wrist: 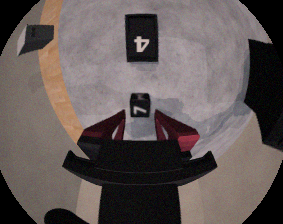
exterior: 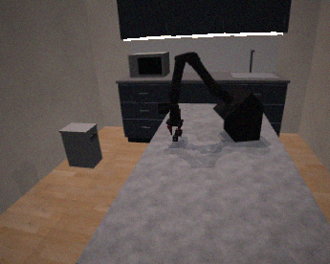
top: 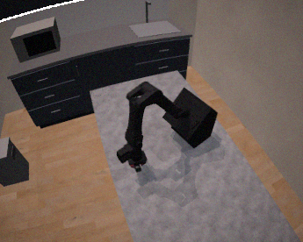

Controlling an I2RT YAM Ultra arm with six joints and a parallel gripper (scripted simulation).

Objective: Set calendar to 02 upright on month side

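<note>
In the wrist view a black tray (wrist: 141, 16) lies beyond the fingers. A black face with a white 4 (wrist: 141, 44), upside down in this view, shows in its nearer part; its farther part is dark and hard to read. A small black cube (wrist: 140, 108) with a white 7 lying sideways is outside the tray, just ahead of the fingertips. My gripper (wrist: 140, 113) (top: 137, 165) (exterior: 175, 130) is partly open, pointing down low over the table, its red fingers on either side of the cube's near end without gripping. The top and exterior views do not show the tray clearly; the arm may hide it.
The black arm base (top: 195, 118) (exterior: 244, 117) (wrist: 267, 85) stands on the right side of the grey table (top: 200, 210) (exterior: 204, 215). The table's left edge is near the gripper, with wooden floor beyond. A grey cabinet (top: 9, 162) (exterior: 81, 145) stands on the floor at left.
</note>
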